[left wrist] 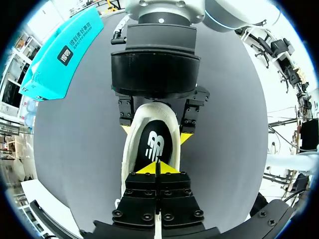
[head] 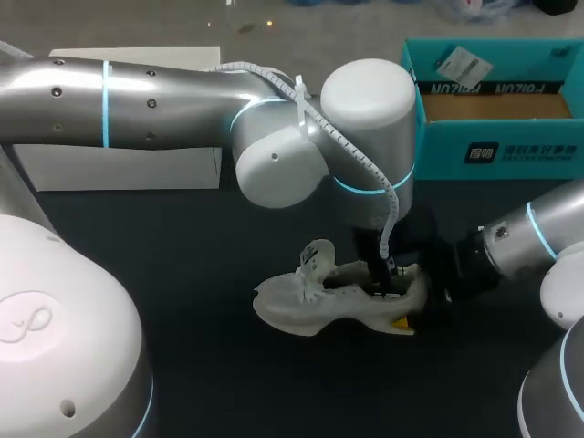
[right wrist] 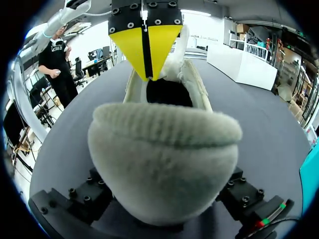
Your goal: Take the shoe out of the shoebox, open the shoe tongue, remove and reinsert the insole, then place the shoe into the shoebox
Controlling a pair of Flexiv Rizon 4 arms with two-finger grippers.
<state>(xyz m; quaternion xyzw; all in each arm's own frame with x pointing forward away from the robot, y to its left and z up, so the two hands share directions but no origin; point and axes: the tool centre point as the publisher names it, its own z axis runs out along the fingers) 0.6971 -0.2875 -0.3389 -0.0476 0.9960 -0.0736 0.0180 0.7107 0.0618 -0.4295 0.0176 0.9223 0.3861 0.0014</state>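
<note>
- The right gripper (left wrist: 155,132) is clamping the heel of the shoe (head: 319,306), which is lying mid-table, the shoebox (head: 497,137) at one o'clock
- The left gripper (left wrist: 157,168), fingers together, is above the insole (left wrist: 157,144)
- Insole step seemingly going on; next is needing a sure pinch

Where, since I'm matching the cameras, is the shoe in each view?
Head view: shoe on the table's middle, under the left arm.
Left wrist view: shoe just ahead of the left gripper.
Right wrist view: shoe heel-first between the right gripper's jaws.
Shared landmark: the teal shoebox.
</note>
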